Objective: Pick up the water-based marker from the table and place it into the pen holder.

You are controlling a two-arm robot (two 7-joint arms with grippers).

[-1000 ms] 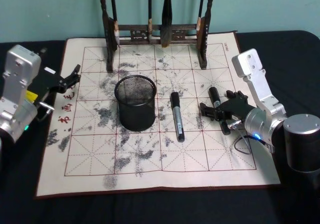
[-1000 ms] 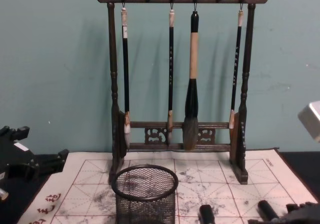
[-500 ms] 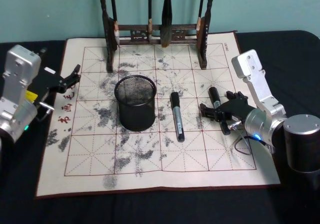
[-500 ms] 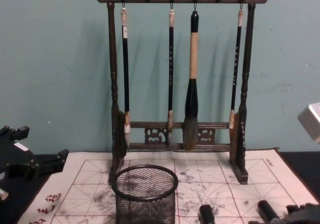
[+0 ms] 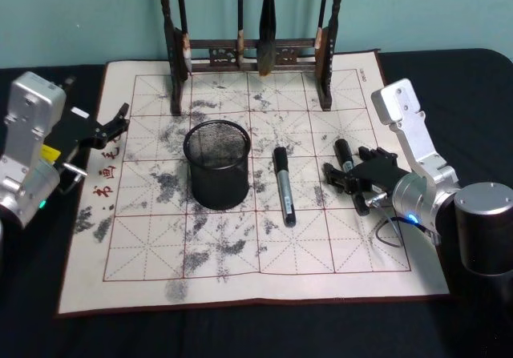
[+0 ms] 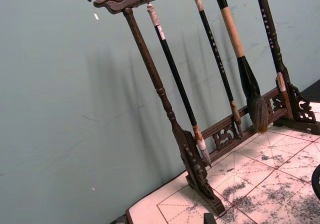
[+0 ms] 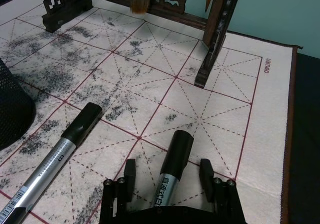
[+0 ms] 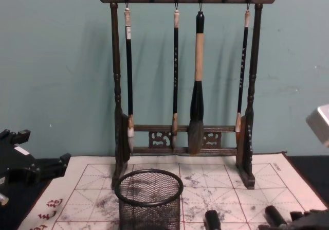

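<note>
My right gripper (image 7: 167, 176) has its jaws released. The black-capped silver water-based marker (image 7: 174, 156) lies between them, flat on the cream red-gridded mat (image 5: 240, 270). The round black wire-mesh pen holder (image 5: 217, 164) stands well apart from them. My left gripper (image 5: 112, 124) is parked, jaws parted.

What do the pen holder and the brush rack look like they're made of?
The pen holder seems black metal wire mesh, matte; you see through its weave, with a solid rim. The brush rack is probably dark wood, faintly glossy, judging by turned posts and carved fretwork.

pen holder (image 5: 217, 166) | markers (image 5: 284, 187) right of it | brush rack (image 5: 250, 54) behind both
</note>
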